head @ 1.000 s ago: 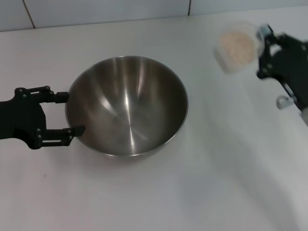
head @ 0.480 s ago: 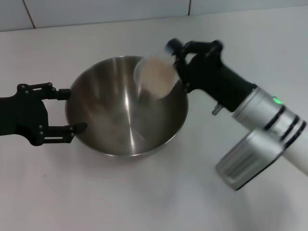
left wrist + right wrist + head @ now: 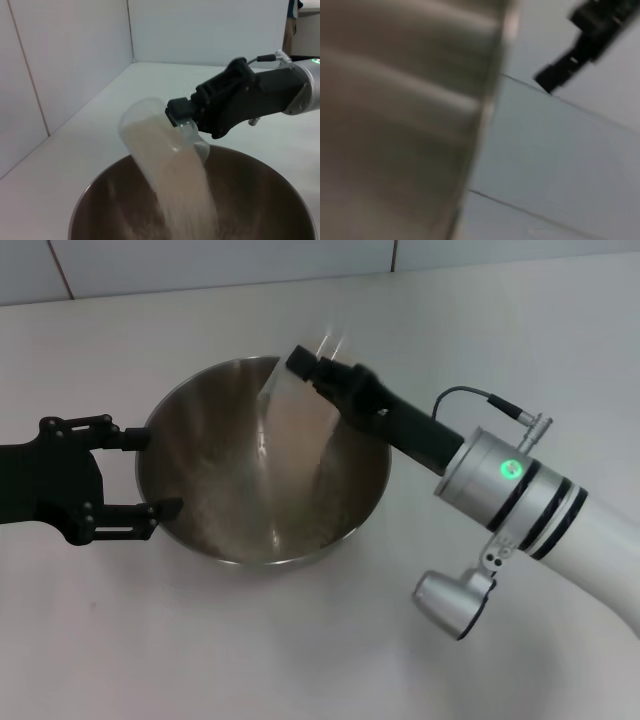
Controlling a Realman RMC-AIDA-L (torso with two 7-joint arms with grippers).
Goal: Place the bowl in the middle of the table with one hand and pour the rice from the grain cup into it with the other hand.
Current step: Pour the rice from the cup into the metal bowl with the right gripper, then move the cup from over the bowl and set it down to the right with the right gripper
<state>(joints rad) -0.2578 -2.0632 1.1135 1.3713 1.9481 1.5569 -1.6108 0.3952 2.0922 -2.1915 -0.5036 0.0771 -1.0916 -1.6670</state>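
Since half second ago: right end effector (image 3: 318, 368) swung further over bowl (image 3: 215, 510), cup (image 3: 150, 117) now tipped hard, rice (image 3: 175, 180) streaming down into bowl. Bowl unmoved, mid-worktop (image 3: 300, 640).

Right end effector clamped on cup, above bowl's far rim. Left end effector (image 3: 150, 472) spread wide, fingers bracketing bowl's left rim; contact unclear from my feed.

Risk, my read: pour fast, grains may bounce over rim. Cup thin, slick; could slip from grip.
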